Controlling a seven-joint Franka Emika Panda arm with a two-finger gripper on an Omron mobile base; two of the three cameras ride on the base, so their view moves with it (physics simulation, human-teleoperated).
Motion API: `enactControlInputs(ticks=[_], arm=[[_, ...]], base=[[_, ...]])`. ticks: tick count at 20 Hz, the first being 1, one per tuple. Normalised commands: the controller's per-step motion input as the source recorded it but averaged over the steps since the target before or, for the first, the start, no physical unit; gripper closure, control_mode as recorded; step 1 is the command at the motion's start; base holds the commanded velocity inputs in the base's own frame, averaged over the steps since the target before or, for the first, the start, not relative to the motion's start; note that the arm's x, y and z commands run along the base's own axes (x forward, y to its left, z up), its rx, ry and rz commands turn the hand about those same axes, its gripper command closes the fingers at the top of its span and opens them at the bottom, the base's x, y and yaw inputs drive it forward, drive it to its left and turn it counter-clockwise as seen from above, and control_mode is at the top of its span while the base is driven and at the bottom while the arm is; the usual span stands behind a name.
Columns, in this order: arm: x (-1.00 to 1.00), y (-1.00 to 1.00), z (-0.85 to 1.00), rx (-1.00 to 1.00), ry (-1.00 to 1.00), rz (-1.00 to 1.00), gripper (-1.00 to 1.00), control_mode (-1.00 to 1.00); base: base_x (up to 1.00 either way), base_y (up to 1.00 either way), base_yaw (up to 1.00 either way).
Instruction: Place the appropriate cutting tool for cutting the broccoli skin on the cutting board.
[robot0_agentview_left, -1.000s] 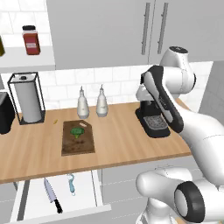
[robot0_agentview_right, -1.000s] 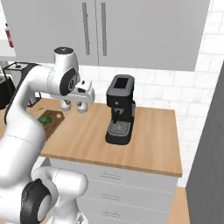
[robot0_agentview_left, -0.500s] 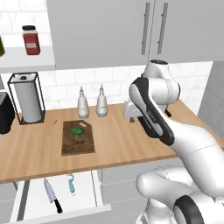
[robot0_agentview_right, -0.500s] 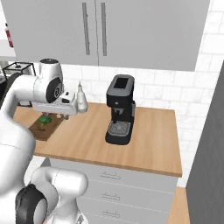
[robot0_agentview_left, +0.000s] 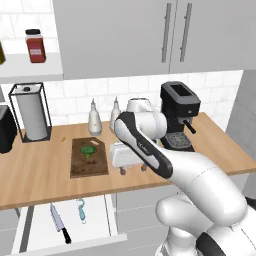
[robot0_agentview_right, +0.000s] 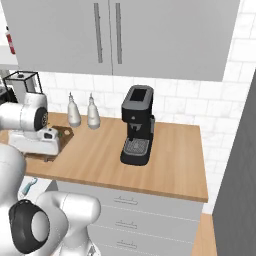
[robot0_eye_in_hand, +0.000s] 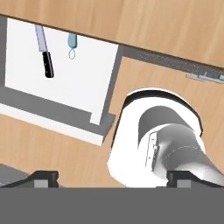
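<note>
Wooden counter edge overhangs open drawer.

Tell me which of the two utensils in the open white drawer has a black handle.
The long silver-bladed kitchen knife; the small light-blue loop-ended peeler beside it has none.

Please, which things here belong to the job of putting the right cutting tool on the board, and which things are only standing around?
For the job:
- light-blue peeler, in the open drawer
- broccoli, on the board
- cutting board
- end effector, open, empty

Just standing around:
- knife, beside the light-blue peeler
- coffee machine
- two bottles
- paper towel holder
- spice jar
</note>
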Motion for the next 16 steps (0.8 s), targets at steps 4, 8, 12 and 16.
enactControlInputs(ticks=[4,8,12,16], arm=[[-0.78,1.0,-0.53,-0.15,0.05,0.05,-1.0,-1.0],[-1.0,0.96,-0.39,-0.16,-0.06,0.0,-1.0,-1.0],[-0.3,0.62,-0.26,-0.14,-0.04,-0.07,-1.0,-1.0],[0.48,0.75,-0.26,-0.06,0.04,-0.12,-1.0,-1.0]], base=[[0.0,0.0,0.0],[0.0,0.0,0.0],[0.0,0.0,0.0],[0.0,0.0,0.0]])
